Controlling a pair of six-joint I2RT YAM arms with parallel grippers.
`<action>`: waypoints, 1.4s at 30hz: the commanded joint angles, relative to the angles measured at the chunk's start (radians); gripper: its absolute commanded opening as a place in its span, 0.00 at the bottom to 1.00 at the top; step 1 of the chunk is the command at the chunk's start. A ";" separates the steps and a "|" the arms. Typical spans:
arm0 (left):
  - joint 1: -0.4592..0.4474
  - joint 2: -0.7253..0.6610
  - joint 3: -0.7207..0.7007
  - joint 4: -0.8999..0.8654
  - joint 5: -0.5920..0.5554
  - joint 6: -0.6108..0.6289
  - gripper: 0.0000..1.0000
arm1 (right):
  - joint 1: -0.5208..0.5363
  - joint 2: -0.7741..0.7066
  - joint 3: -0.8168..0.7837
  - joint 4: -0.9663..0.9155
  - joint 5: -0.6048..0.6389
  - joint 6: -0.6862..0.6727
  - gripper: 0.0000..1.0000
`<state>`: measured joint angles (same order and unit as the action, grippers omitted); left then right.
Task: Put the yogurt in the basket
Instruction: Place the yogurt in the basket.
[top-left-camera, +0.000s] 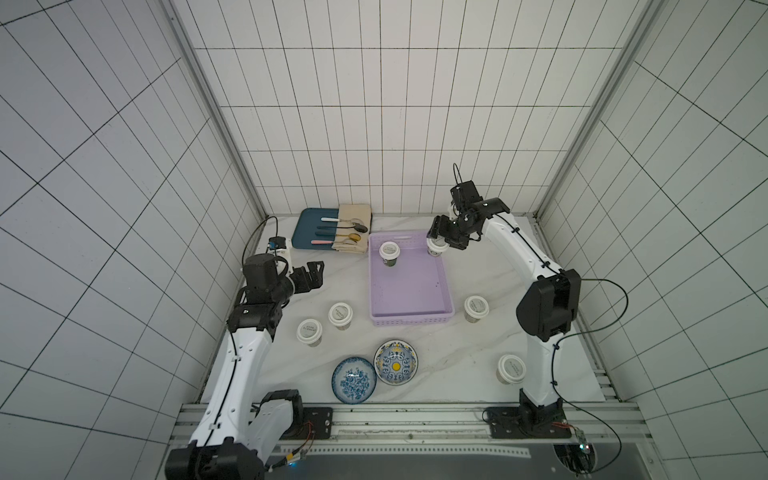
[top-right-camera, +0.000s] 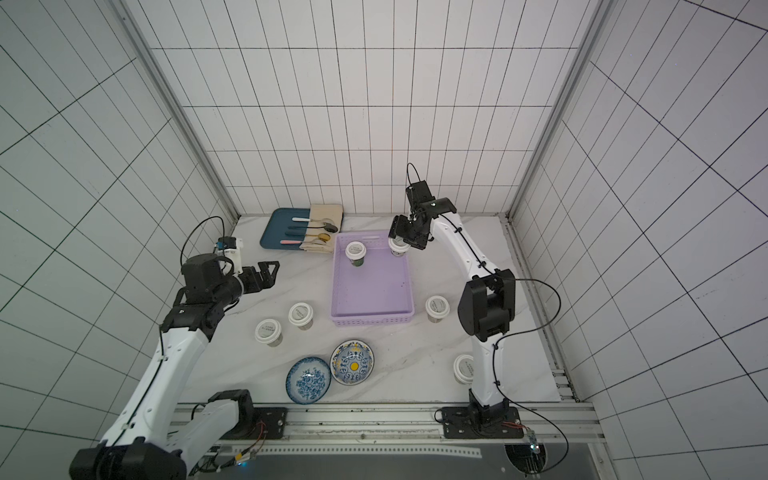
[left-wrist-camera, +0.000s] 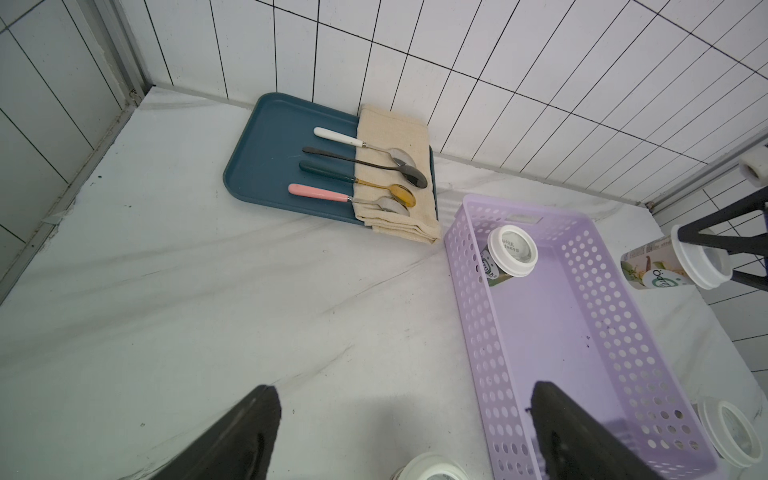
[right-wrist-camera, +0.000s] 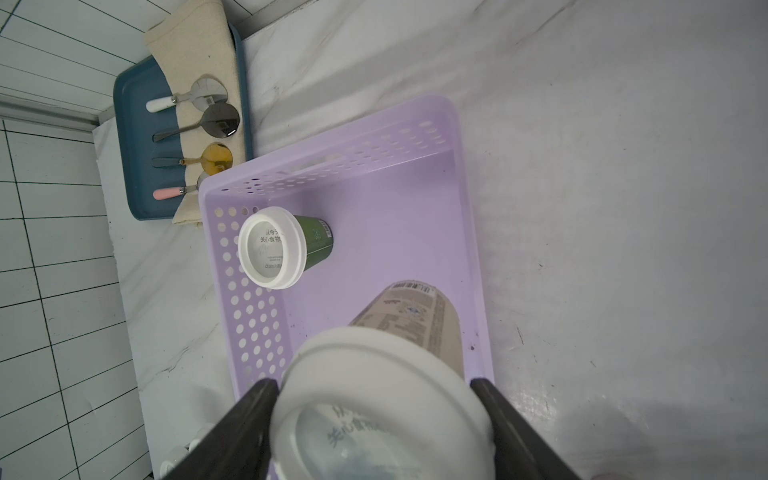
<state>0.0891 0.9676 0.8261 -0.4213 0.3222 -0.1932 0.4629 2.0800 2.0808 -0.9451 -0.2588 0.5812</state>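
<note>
The lilac basket (top-left-camera: 411, 320) (top-right-camera: 372, 321) lies mid-table. One yogurt (top-left-camera: 389, 250) (right-wrist-camera: 272, 247) stands inside it near the far left corner. My right gripper (top-left-camera: 437, 242) (right-wrist-camera: 376, 390) is shut on the white lid of another yogurt (top-left-camera: 436, 248) (right-wrist-camera: 386, 374) (left-wrist-camera: 665, 266), held just above the basket's far right corner. Four more cups stand on the table: two left of the basket (top-left-camera: 340, 314) (top-left-camera: 309, 330), two on the right (top-left-camera: 475, 306) (top-left-camera: 512, 367). My left gripper (top-left-camera: 313, 274) (left-wrist-camera: 405, 409) hangs open and empty above the table, left of the basket.
A dark blue tray (top-left-camera: 307, 226) with several spoons on a beige cloth (top-left-camera: 353, 218) sits at the back left. Two patterned blue bowls (top-left-camera: 353, 379) (top-left-camera: 395, 361) lie near the front edge. Tiled walls close in the back and both sides.
</note>
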 joint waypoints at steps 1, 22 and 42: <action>0.007 -0.014 -0.001 0.019 -0.009 0.008 0.98 | 0.021 0.067 0.090 -0.035 -0.010 0.020 0.73; 0.010 -0.007 -0.012 0.031 -0.015 0.014 0.98 | 0.051 0.389 0.346 -0.008 -0.035 0.109 0.72; 0.013 0.000 -0.014 0.035 -0.022 0.017 0.98 | 0.055 0.466 0.386 0.028 -0.056 0.160 0.84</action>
<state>0.0948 0.9668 0.8127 -0.4004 0.3149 -0.1902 0.5064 2.5248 2.4329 -0.9195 -0.3084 0.7261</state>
